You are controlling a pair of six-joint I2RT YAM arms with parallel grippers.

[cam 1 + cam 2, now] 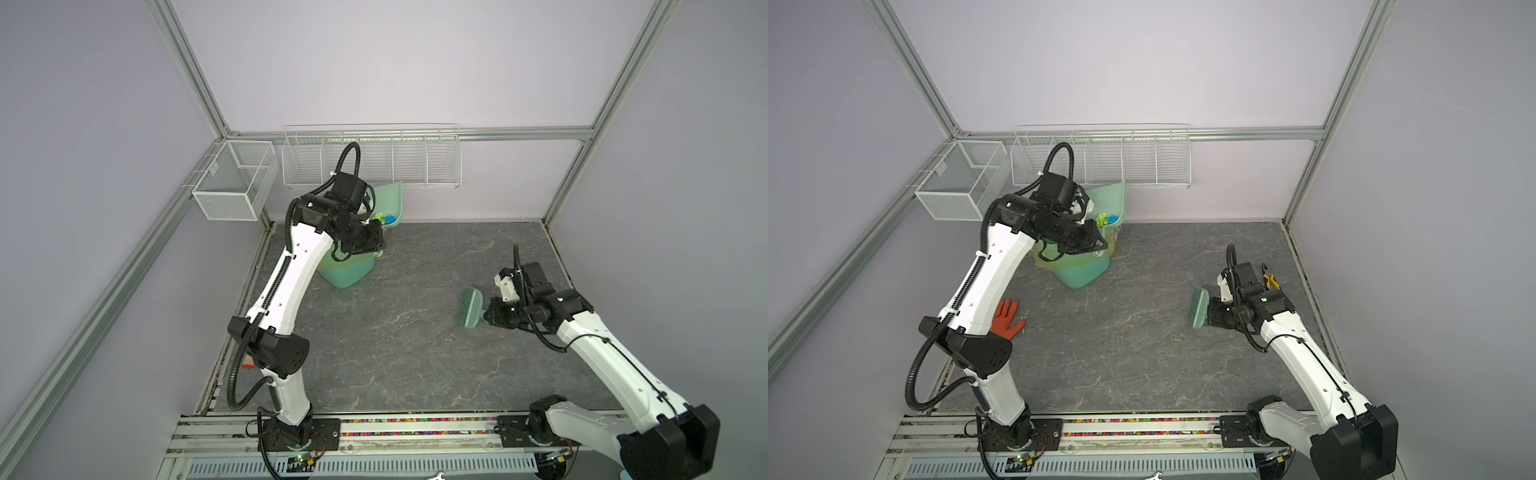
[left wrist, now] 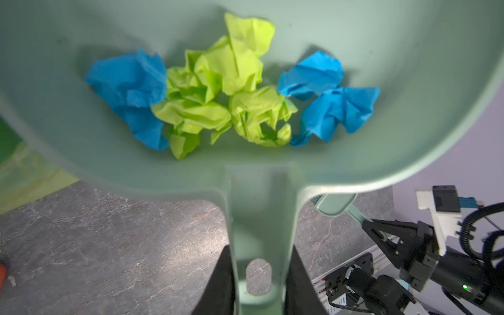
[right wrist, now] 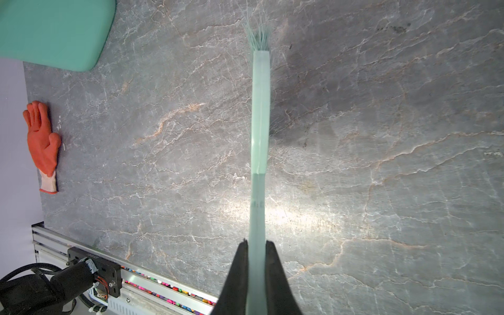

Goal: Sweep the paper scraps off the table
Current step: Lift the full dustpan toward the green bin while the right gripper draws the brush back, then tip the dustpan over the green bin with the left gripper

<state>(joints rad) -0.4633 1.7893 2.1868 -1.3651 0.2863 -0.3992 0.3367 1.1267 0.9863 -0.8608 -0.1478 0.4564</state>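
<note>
The left hand [image 2: 259, 249] is clenched on the flat handle of a pale green dustpan [image 2: 354, 136], one black finger pressed to each side of it. The paper scraps [image 2: 226, 90] lie inside the pan, bunched against its back wall where the handle joins. They are crumpled lime-green bits in the middle, touching one another, with bright blue ones on both sides. In both top views the dustpan is held steeply tilted at the back left of the counter [image 1: 395, 353], its open lip raised toward the rear wall. The scraps sit low at its handle end. It is right beside the mouth of a mint-green bin [image 1: 349, 274] with a yellowish liner, which stands on the counter under the left wrist.

The right hand [image 3: 257, 242] grips the thin handle of a pale green brush [image 3: 260, 109], its fingers tight against both faces. The brush head points toward the middle of the counter with its bristles turned leftward. It is well apart from the dustpan and the bin.

An orange-red glove [image 1: 1005, 320] lies flat on the counter near the left edge, partly behind the left arm in a top view.
</note>
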